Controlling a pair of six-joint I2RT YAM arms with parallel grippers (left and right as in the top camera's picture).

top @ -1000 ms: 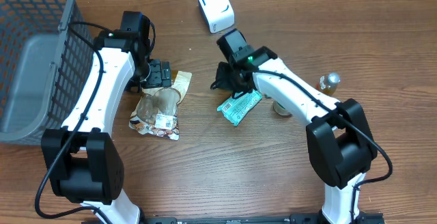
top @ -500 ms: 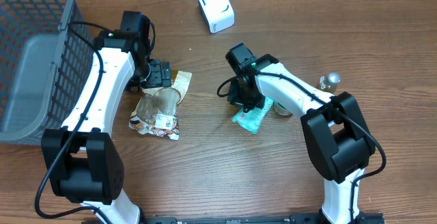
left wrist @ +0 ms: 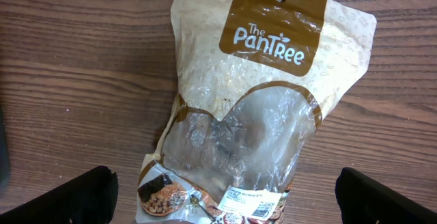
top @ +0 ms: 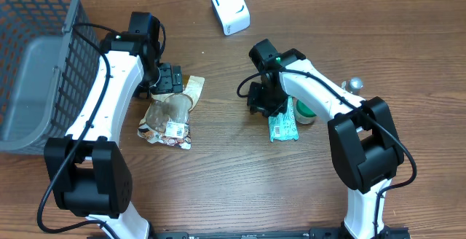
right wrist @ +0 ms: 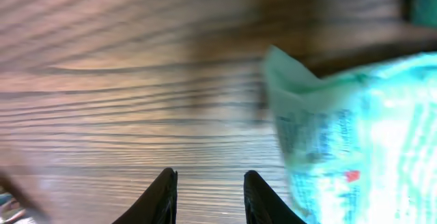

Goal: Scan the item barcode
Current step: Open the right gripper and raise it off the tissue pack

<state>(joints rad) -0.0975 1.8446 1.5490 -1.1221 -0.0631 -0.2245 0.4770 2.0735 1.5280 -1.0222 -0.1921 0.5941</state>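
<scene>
Item: green packet (top: 282, 124), flat on the table (top: 240, 188) just beside the right gripper (top: 263, 102), to the right of its tips in the wrist view, not held. Jaws narrowly parted, nothing between. Handling, by judgement: light, soft, slippery film that buckles; pinch a sealed end seam (barcode not legible here). Left gripper (top: 169, 79): jaws wide, empty, over a snack pouch (top: 169, 115). Round green-topped tub (top: 306, 112) just beyond the packet; white scanner (top: 229, 8) well ahead of the right gripper, nothing between them.
</scene>
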